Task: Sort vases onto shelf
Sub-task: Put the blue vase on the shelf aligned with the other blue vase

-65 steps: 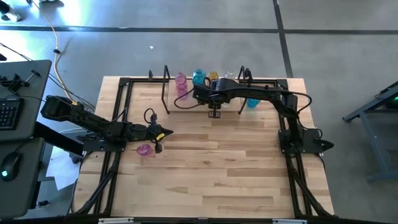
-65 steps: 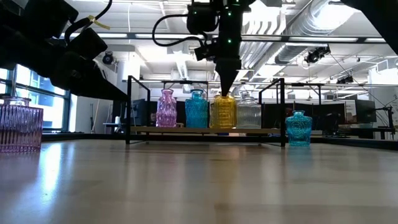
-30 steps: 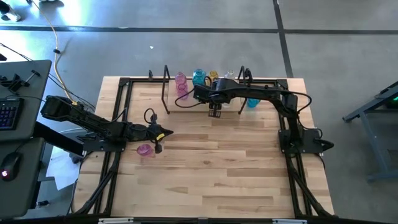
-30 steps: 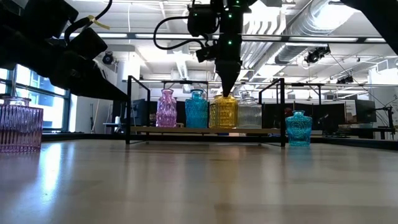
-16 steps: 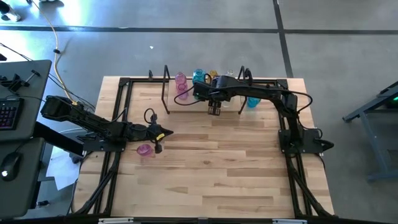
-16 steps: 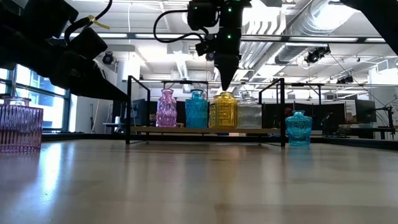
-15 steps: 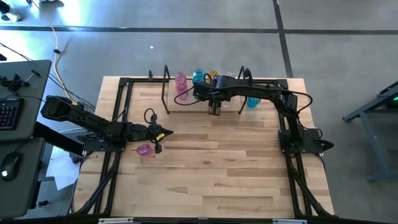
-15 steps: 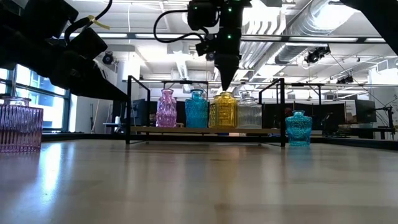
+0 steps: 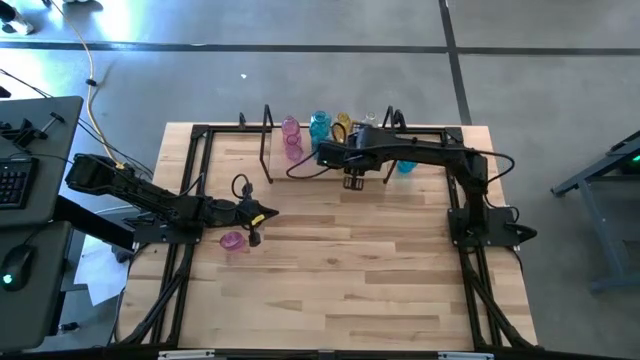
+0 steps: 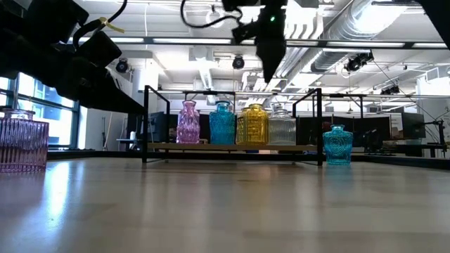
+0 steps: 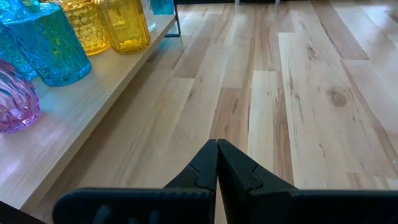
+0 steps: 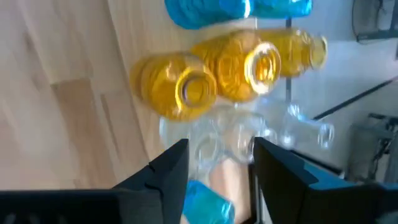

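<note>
The shelf [image 10: 145, 124] stands at the table's far middle. On its board stand pink, teal, yellow and clear vases [image 10: 281, 126]. My right gripper [image 12: 217, 163] hangs open above the yellow [image 12: 183, 91] and clear vases, with nothing between its fingers; in the high view my right gripper [image 9: 355, 181] is over the shelf. A teal vase [image 9: 405, 165] stands on the table right of the shelf. My left gripper [image 11: 217, 149] waits shut at the left, beside a pink vase [image 9: 232, 241] standing on the table.
A black rail frame [image 9: 200, 132] edges the wooden table. Bare wood lies in front of the shelf, across the middle and the near half [image 9: 340, 280]. A desk with a keyboard [image 9: 15, 185] stands off the table's left side.
My right gripper has risen from a yellow vase's mouth and gone a little toward the table's right. It now hangs well above the row. The yellow vase stays upright on the shelf.
</note>
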Controlling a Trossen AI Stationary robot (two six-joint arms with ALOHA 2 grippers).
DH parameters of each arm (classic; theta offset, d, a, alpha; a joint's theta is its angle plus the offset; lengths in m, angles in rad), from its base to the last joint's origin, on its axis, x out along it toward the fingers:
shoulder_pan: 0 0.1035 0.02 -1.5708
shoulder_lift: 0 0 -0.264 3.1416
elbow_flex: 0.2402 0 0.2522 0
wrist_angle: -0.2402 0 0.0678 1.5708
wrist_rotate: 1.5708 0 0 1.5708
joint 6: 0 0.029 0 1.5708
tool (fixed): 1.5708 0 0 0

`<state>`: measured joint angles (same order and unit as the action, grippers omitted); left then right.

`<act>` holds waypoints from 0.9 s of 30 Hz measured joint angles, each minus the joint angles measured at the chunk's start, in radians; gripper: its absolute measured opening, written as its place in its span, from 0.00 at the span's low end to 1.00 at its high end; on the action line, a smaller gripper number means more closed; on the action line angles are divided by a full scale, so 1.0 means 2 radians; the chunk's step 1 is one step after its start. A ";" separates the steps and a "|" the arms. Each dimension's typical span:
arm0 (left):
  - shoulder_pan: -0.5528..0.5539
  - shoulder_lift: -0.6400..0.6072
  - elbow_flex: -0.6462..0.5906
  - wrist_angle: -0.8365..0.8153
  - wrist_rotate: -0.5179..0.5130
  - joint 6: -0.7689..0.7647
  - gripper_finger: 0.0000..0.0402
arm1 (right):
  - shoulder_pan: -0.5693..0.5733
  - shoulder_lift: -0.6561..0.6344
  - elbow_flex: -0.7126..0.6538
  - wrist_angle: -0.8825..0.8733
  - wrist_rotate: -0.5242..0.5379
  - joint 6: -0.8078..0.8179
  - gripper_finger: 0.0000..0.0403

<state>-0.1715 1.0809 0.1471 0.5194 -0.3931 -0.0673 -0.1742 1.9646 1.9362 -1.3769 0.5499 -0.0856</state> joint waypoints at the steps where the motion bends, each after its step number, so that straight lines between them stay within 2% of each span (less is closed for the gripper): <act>1: 0.000 0.000 0.000 0.000 0.000 0.000 0.00 | 0.003 -0.008 0.000 -0.011 0.000 0.011 0.38; 8: 0.000 0.000 0.000 0.000 0.001 0.000 0.00 | 0.042 -0.070 0.000 -0.079 0.014 0.092 0.16; 12: 0.000 0.000 0.000 0.000 0.001 0.000 0.00 | 0.084 -0.122 -0.038 -0.065 0.044 0.122 0.02; 15: 0.000 0.000 0.000 0.000 0.001 0.001 0.00 | 0.115 -0.177 -0.116 -0.010 0.053 0.146 0.03; 20: 0.000 0.000 0.000 0.001 0.001 0.004 0.00 | 0.156 -0.292 -0.295 0.090 0.056 0.212 0.02; 24: 0.000 0.000 0.000 0.001 0.001 0.004 0.00 | 0.183 -0.383 -0.410 0.117 0.092 0.319 0.01; 27: 0.000 0.000 0.000 0.001 0.001 0.000 0.00 | 0.190 -0.442 -0.471 0.118 0.119 0.407 0.01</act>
<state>-0.1715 1.0806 0.1474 0.5223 -0.3912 -0.0666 0.2052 1.0799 0.9940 -1.1404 0.7886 0.7284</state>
